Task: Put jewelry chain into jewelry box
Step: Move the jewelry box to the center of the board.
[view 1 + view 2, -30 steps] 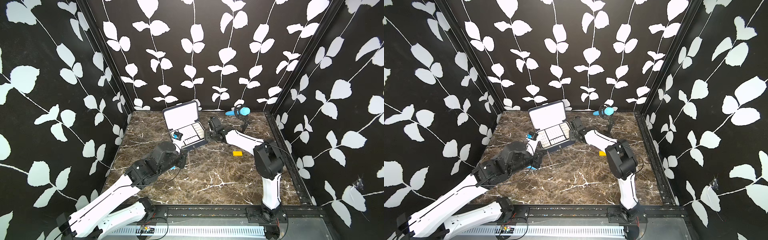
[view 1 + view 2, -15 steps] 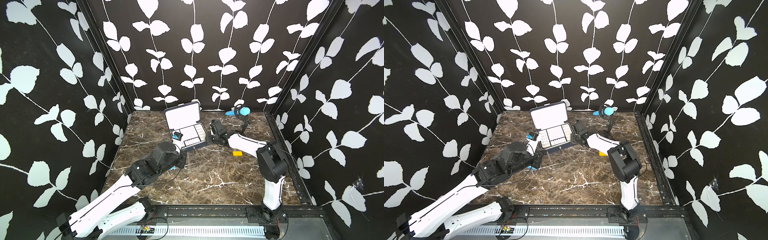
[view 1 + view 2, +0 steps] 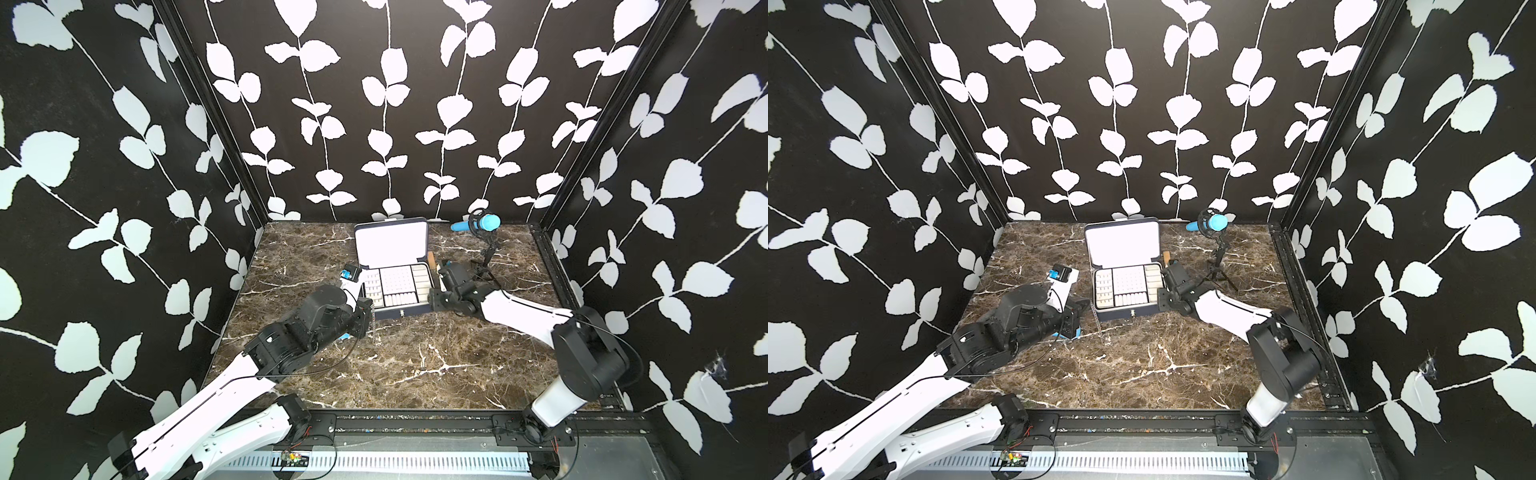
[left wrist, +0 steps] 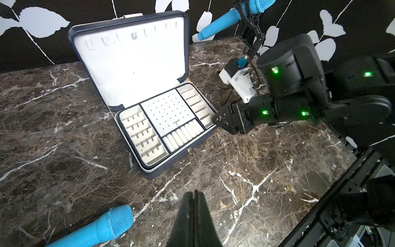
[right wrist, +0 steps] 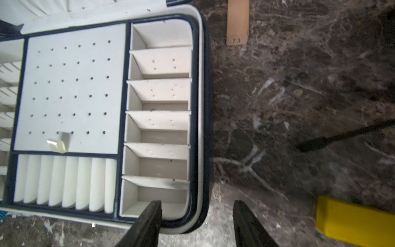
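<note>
Evidently the left gripper [image 4: 193,201] was found fully closed, its jaws pressed flat together. In a top view the jewelry chain [image 3: 374,324] was seen pinched at its upper end and hanging straight down from the tips, with its lower end at or near the marble. From the wrist view the chain itself could not be made out. The jewelry box [image 4: 132,64] was noted just ahead of that gripper, lid raised and tray exposed, with no chain in it. The right gripper [image 5: 197,203] was recorded part-open and holding nothing. One finger was placed inside the nearest corner compartment and one outside, the box's side wall standing between them with gaps on both sides. The chain was judged light, limp and liable to swing or bunch. A hold close to one end was considered sound, provided the slack were fed down gradually into a compartment.
</note>
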Controlling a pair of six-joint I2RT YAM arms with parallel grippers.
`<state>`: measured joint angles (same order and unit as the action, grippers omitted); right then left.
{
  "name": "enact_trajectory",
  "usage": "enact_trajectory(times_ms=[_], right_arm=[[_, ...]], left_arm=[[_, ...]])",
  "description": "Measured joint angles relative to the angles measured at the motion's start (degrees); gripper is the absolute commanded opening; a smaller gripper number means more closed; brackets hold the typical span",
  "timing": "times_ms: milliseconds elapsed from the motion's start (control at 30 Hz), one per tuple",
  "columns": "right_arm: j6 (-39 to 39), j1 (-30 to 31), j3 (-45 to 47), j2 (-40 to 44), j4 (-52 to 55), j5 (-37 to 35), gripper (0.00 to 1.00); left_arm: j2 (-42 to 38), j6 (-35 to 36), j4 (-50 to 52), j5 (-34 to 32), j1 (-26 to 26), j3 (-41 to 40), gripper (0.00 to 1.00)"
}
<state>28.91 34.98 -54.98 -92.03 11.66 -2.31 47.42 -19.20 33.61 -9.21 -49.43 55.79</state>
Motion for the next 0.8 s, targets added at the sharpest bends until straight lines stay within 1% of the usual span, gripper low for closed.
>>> enact_trajectory(times_ms=[233,600,800], right_arm=[[-0.44,0.87,6.97,8.22,2.89,-0.04,0.49],[-0.39,4.44,12.90,16.35,6.45,-0.50,0.46],[-0.46,5.20,14.60,19.10,8.31,-0.68,0.45]], left_arm=[[-1.81,-0.02,1.01,-0.96,0.00,0.02,0.00],[-3.61,0.00,3.30,-2.27,0.00,0.33,0.00],[-3.63,0.00,3.37,-2.25,0.00,0.31,0.00]])
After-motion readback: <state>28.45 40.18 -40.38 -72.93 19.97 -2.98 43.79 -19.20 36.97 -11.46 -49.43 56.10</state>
